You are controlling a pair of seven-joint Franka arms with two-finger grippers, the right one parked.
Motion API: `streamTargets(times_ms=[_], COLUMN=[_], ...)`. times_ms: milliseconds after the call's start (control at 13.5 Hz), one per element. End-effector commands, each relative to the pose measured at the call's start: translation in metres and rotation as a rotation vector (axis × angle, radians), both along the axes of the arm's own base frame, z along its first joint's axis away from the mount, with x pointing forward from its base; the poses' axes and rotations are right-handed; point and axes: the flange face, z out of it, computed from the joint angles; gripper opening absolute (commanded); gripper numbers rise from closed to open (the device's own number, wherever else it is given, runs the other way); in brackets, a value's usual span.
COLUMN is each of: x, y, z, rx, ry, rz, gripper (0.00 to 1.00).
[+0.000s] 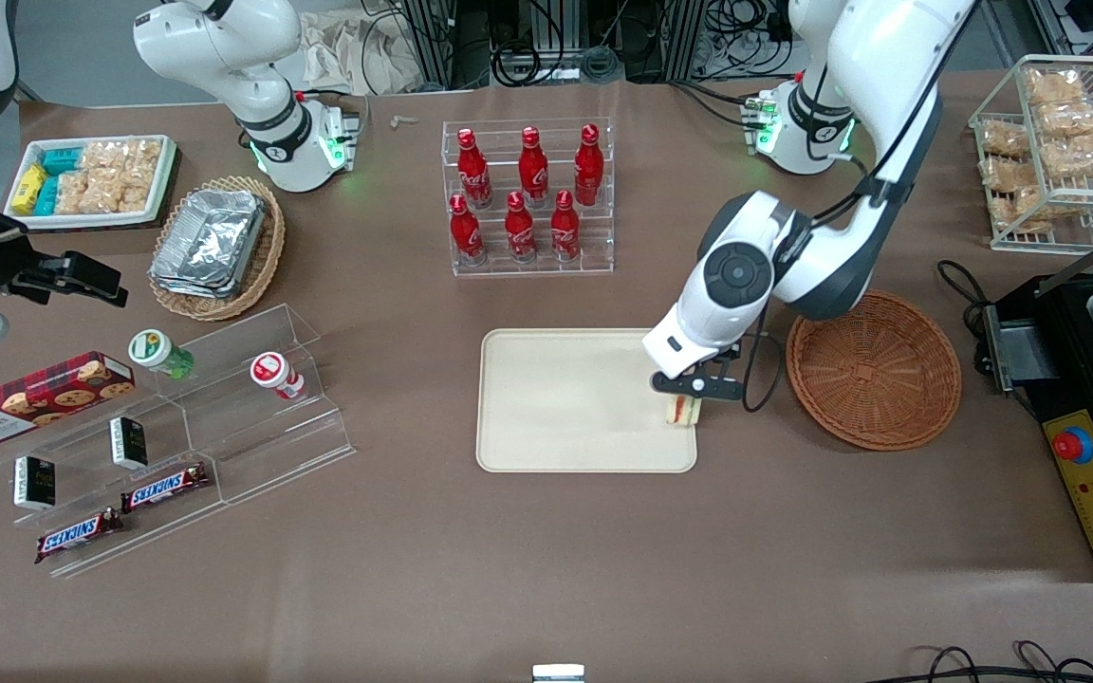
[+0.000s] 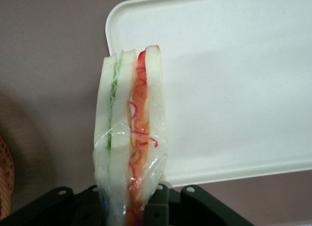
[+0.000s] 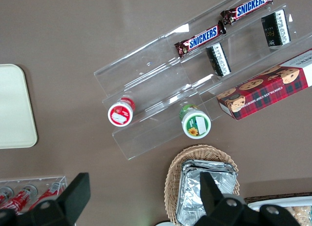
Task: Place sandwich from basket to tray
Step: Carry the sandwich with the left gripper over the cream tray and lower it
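- From the front we see the end effector (image 1: pixel 685 406) at the edge of the tray (image 1: pixel 565 398) that faces the basket (image 1: pixel 874 381), with the sandwich (image 1: pixel 682 410) hanging just under it, over that edge of the tray.
- The left wrist view gives us what the front view cannot: the sandwich (image 2: pixel 130 138) is wrapped in clear film, stands upright on end, and is pinched at its base by the end effector (image 2: pixel 131 206), so the fingers are closed on it.
- In that same close view the bread slices, a green layer and an orange-red layer show side by side, with a rounded corner of the tray (image 2: pixel 234 84) under the sandwich's tip and brown bench (image 2: pixel 48 50) beside it.
- We cannot tell from either view whether the sandwich touches the tray surface.
- Only the front view shows the basket whole: it sits on the bench just beside the tray, toward the working arm's end, with nothing in it.
- The front view also shows a rack of red bottles (image 1: pixel 527 194) farther from the camera than the tray.
- The right wrist view adds a close look at the clear stepped display (image 3: pixel 195 84) with its chocolate bars (image 3: pixel 202 39) and a sliver of the tray (image 3: pixel 14 109).
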Motion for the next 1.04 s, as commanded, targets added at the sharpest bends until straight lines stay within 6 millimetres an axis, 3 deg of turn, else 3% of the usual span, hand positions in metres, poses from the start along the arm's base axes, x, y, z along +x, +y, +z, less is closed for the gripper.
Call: streamTargets(times_ms=[0,148,444,519,741,815,889,963], x=[0.009,0.010,0.012,0.003,-0.001,-0.001,-0.001,0.000], y=[-0.007,-0.009,-0.012,-0.026,-0.034,-0.034,-0.033,-0.032], z=[-0.027,-0.043,-0.056,-0.059,-0.066,-0.070,-0.071,-0.072], rx=[0.023,0.013,-0.002,-0.002,0.004,0.005,0.008,0.022], ry=[-0.017,-0.015,-0.020,-0.023,-0.017,-0.012,-0.012,-0.024], rz=[0.004,0.005,0.020,-0.004,0.017,0.017,0.015,0.000], gripper=[0.00,0.00,0.00,0.00,0.00,0.08,0.57,0.80])
